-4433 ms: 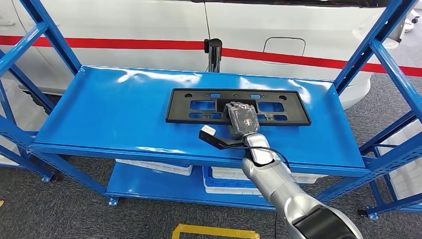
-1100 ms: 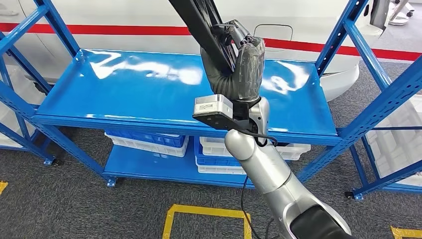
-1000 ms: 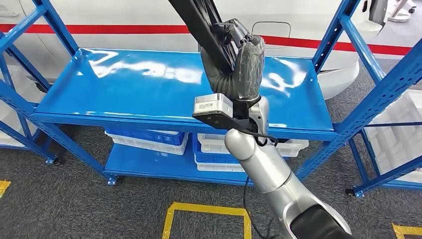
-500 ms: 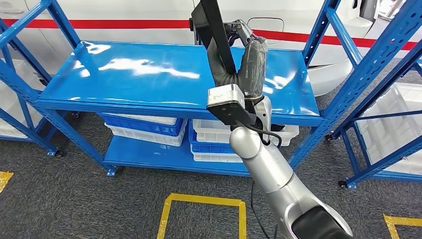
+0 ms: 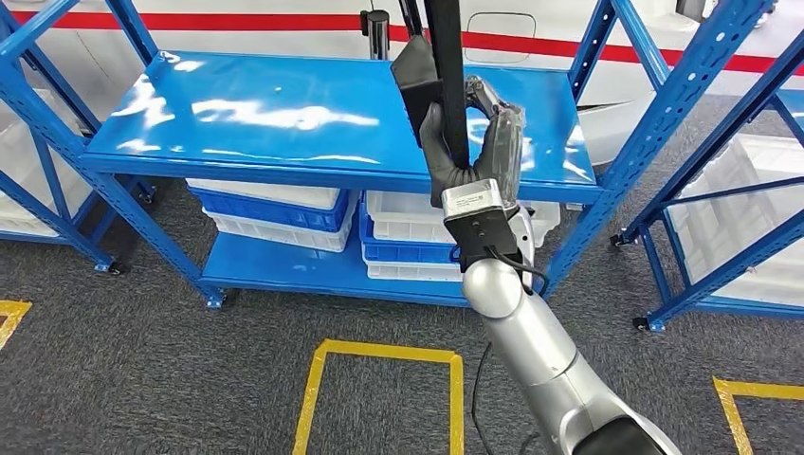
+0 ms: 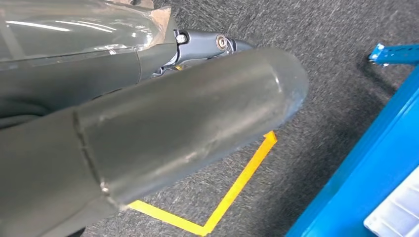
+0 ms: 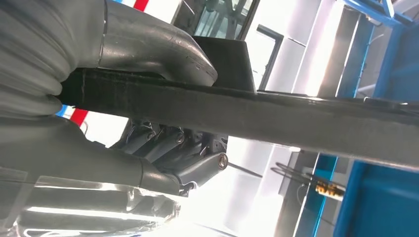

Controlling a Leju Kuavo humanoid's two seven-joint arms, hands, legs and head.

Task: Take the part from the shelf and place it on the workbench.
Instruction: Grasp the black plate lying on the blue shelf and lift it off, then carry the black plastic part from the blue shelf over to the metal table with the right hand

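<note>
The part (image 5: pixel 447 85) is a long black plastic frame. It stands nearly upright in front of the blue shelf (image 5: pixel 265 104), and its upper end leaves the picture at the top. My right hand (image 5: pixel 474 152) grips it near its lower end, just past the shelf's front edge, with the silver arm rising from below. In the right wrist view the thumb (image 7: pixel 148 44) presses on the black bar of the part (image 7: pixel 296 118), with the darker fingers on the other side. My left hand (image 6: pixel 173 123) hangs over the grey carpet, thumb straight, holding nothing.
White and blue bins (image 5: pixel 275 204) fill the shelf's lower level. Yellow tape (image 5: pixel 379 355) marks a square on the carpet in front. Another blue rack (image 5: pixel 721 95) stands close on the right. A white car is behind the shelf, with a red barrier belt in front of it.
The part, once flat on the shelf under my right hand, is now lifted off and turned more upright. The whole view has shifted, and the shelf sits further up and away.
</note>
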